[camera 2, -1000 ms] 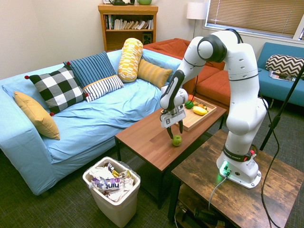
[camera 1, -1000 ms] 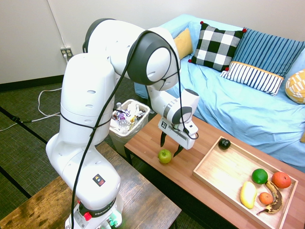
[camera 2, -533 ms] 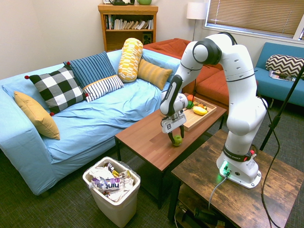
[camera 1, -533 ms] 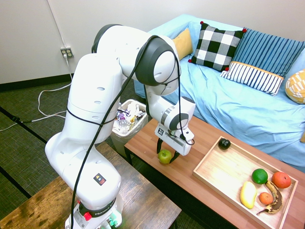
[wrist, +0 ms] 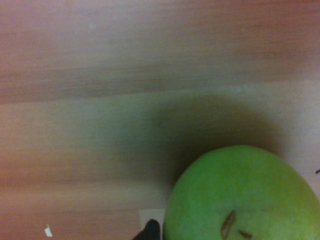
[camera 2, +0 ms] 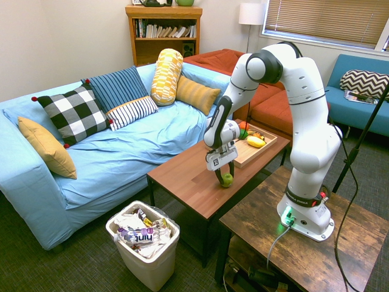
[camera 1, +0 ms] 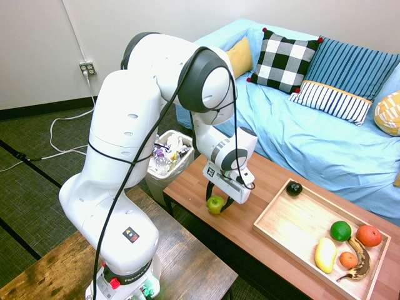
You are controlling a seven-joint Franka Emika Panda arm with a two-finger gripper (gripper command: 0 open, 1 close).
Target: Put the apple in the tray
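So the apple [camera 1: 215,203] sits on the bench [camera 1: 262,240] right between the end effector's [camera 1: 220,201] fingers, which straddle it, one on each side. They look close to the skin, but honestly I can't tell if they're actually clamped yet. The tray [camera 1: 294,222] lies well off along the bench, toward the end away from the waste bin [camera 1: 167,156], so the carry looks like a sideways haul. The wrist view only gives the apple's [wrist: 245,197] dimpled top against wood grain; the exterior views show the tray [camera 2: 246,153] and its fruit.
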